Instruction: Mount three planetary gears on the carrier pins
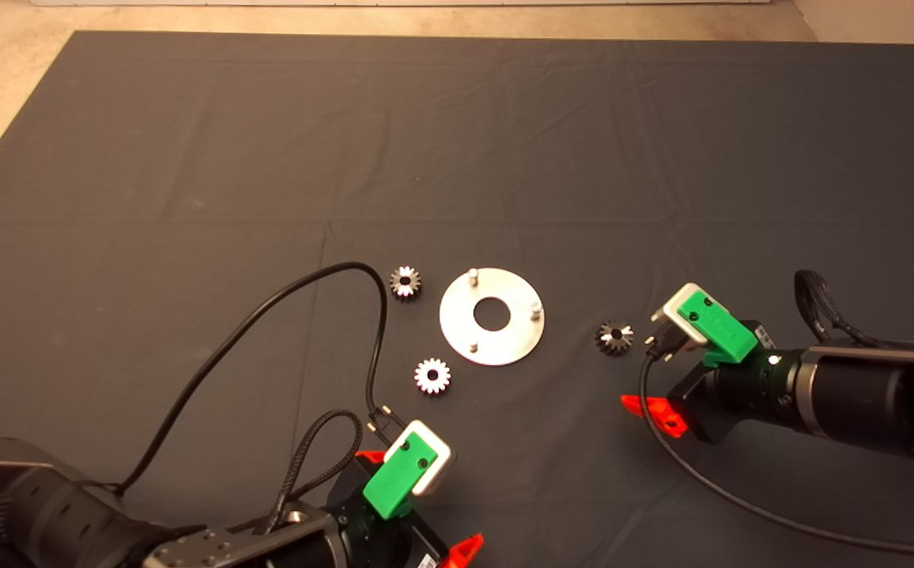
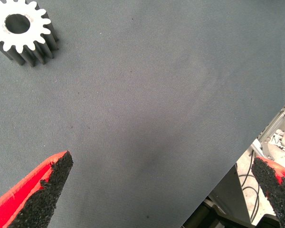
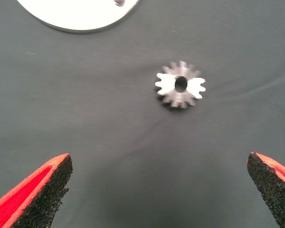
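Right gripper (image 3: 159, 190) is held wide open near the right-hand gear (image 3: 180, 90), which lies flat on the mat (image 1: 189, 158) beside the disc (image 1: 504, 347). Left gripper (image 2: 164, 190) is also spread wide. All three pins (image 1: 473, 275) are bare. Off-centre closure risks the gear being tipped or pushed aside.

- The head camera looks down from above onto the dark mat (image 1: 189, 158), taking in the silver disc (image 1: 492, 339), three gears and both arms.
- The left wrist camera sits close over the mat, looking out past its own spread fingers (image 2: 42, 190) to the gear nearest the left arm (image 2: 23, 29), also seen from above (image 1: 432, 376).
- The right wrist camera, equally close, faces the gear right of the disc (image 3: 180, 85) and the disc's edge (image 3: 80, 16); the head view shares both (image 1: 615, 338).
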Robot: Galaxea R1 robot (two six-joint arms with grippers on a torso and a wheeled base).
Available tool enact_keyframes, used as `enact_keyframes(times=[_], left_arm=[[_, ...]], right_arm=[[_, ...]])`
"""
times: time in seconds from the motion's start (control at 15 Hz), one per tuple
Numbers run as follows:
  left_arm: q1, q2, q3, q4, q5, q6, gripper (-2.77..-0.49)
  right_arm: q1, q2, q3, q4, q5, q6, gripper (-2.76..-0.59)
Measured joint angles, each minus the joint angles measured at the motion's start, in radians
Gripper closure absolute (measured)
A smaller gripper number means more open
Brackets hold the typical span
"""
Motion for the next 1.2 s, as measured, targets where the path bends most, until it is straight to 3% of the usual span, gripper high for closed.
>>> enact_keyframes(times=[0.27, 0.53, 0.93, 1.0, 1.2], left_arm=[[0.0, -0.001, 0.0, 0.0, 0.0, 0.0, -2.75], [0.0, -0.012, 0.0, 0.0, 0.001, 0.001, -2.75], [0.0, -0.02, 0.0, 0.0, 0.001, 0.004, -2.75], [0.0, -0.02, 0.0, 0.0, 0.001, 0.004, -2.75], [0.0, -0.02, 0.0, 0.0, 0.0, 0.004, -2.75]], right_arm=[[0.0, -0.01, -0.076, 0.0, 0.0, -0.043, -2.76], [0.0, -0.013, -0.158, 0.001, 0.0, -0.057, -2.76], [-0.011, -0.012, -0.195, 0.003, 0.001, -0.06, -2.76], [-0.012, -0.011, -0.197, 0.006, 0.008, -0.06, -2.76], [-0.013, 0.002, -0.2, 0.022, 0.073, -0.055, -2.76]])
